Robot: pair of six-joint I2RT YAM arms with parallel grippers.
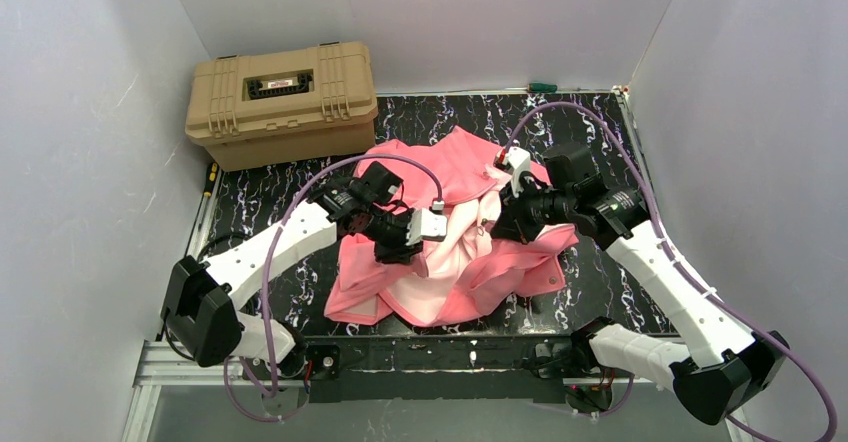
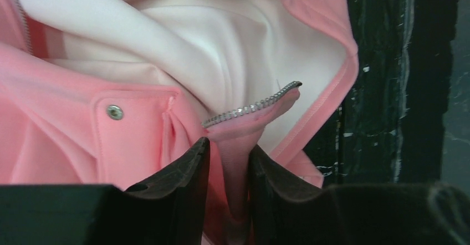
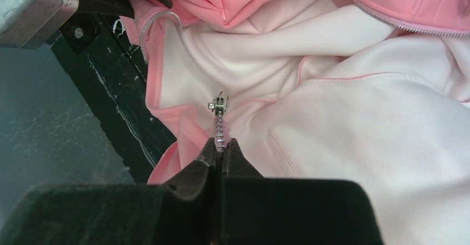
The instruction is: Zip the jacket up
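Observation:
The salmon-pink jacket [image 1: 470, 162] lies crumpled on the black marbled table [image 1: 600, 272], open, with its pale lining up. My left gripper [image 1: 398, 247] hangs over the jacket's left front. In the left wrist view its jaws [image 2: 228, 145] stand a little apart, with a fold of the pink front edge between them. That edge's zipper teeth [image 2: 252, 107] end just above the fingertips. My right gripper [image 3: 221, 142] is shut on the other zipper edge, right below the metal slider [image 3: 220, 103]. From above, the right gripper [image 1: 500, 230] sits at the jacket's right side.
A tan hard case [image 1: 283, 102] stands at the back left, close to the jacket. A green-handled tool [image 1: 542, 87] lies by the back wall and a yellow-handled one [image 1: 210, 177] along the left edge. White walls enclose the table on three sides.

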